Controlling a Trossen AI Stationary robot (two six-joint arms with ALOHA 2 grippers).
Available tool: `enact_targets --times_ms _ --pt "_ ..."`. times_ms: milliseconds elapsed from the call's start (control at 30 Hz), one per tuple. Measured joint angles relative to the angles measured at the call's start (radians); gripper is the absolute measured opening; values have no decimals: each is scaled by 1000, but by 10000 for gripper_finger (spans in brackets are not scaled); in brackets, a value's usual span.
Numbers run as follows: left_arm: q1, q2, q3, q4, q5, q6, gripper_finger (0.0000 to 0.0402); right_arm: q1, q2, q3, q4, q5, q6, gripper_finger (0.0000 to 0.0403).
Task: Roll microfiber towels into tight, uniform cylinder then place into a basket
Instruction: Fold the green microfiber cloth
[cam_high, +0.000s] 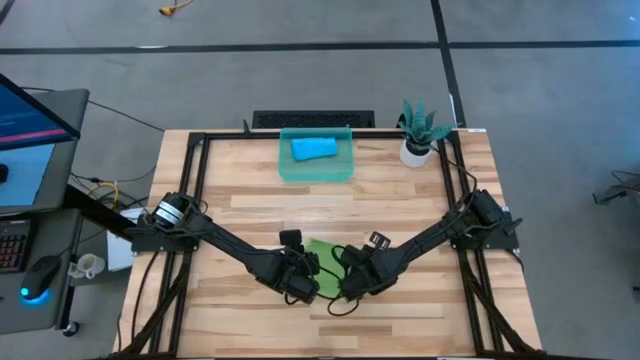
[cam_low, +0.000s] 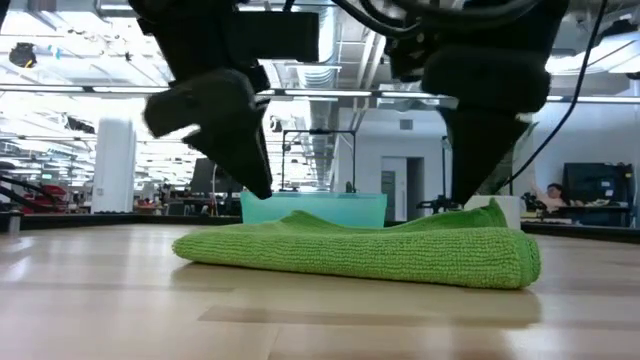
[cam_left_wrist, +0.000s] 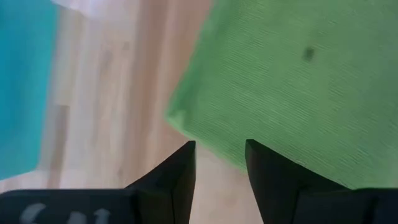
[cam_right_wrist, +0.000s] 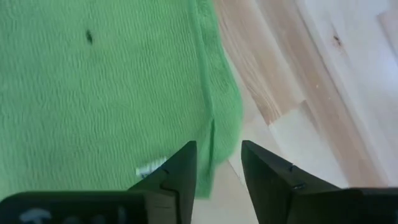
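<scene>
The lime-green towel (cam_high: 322, 250) lies folded flat in layers on the table near its front middle (cam_low: 360, 250). My left gripper (cam_left_wrist: 219, 168) is open and stands over the towel's left corner (cam_left_wrist: 186, 118). In the low view its fingertips (cam_low: 260, 185) end just above the cloth. My right gripper (cam_right_wrist: 219, 165) is open over the towel's right edge (cam_right_wrist: 214, 118). The sky-blue towel (cam_high: 313, 149) lies rolled inside the teal basket (cam_high: 316, 175) at the far middle of the table. My right gripper points steeply down at the green towel's right edge (cam_right_wrist: 211, 134), which runs between the two fingers. In the low view the dark finger (cam_low: 478, 170) reaches down to the raised cloth (cam_low: 490, 212); whether it touches the towel I cannot tell.
A white pot with a green plant (cam_high: 420, 135) stands at the far right, beside the basket. A dark frame (cam_high: 200, 150) runs along the table's left, right and far sides. Bare wood shows between towel and basket (cam_high: 320, 210).
</scene>
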Motion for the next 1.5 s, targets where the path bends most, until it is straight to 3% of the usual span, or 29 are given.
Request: enact_targets --times_ms 333,600,733,833,1033,1233,1500 --pt "-100 0 0 0 41 49 133 141 0 45 -129 49 52 141" --pt "-194 0 -7 81 36 99 133 281 0 45 26 69 112 137" --pt "-255 0 -49 186 34 182 133 347 0 35 117 163 6 136" --pt "-289 0 -88 254 20 163 133 377 0 35 161 298 -76 135" --pt "-315 1 -135 292 -89 138 133 384 0 35 280 471 -229 134" --pt "-297 1 -138 266 -94 152 133 359 0 35 338 437 -287 136" --pt "-308 -109 -139 8 -146 47 133 286 0 35 339 273 -288 134"
